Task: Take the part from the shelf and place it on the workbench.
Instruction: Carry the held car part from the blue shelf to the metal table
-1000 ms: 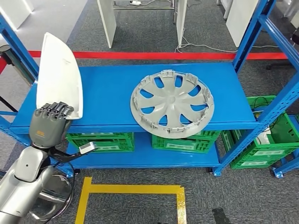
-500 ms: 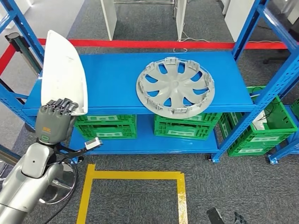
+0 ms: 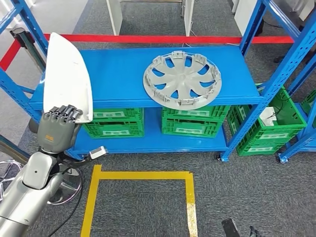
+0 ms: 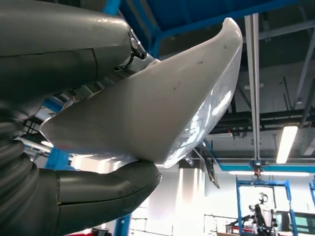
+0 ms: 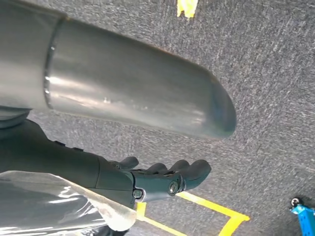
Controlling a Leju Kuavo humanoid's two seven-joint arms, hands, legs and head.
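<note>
Part [image 3: 66,74], a white shell, stands upright at nine o'clock, its lower edge gripped by the left hand [image 3: 56,129]. It looks light, stiff and slippery. Right hand [image 5: 163,178] hangs empty, fingers loosely apart.

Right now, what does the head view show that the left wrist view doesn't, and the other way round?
Head view alone: the blue shelf with the grey hubcap lying on it, green crates beneath, yellow floor tape. Left wrist view alone: the underside of the white part, the thumb beneath it, ceiling lights beyond. Both: the left hand holding the white part, raised off the shelf.
</note>
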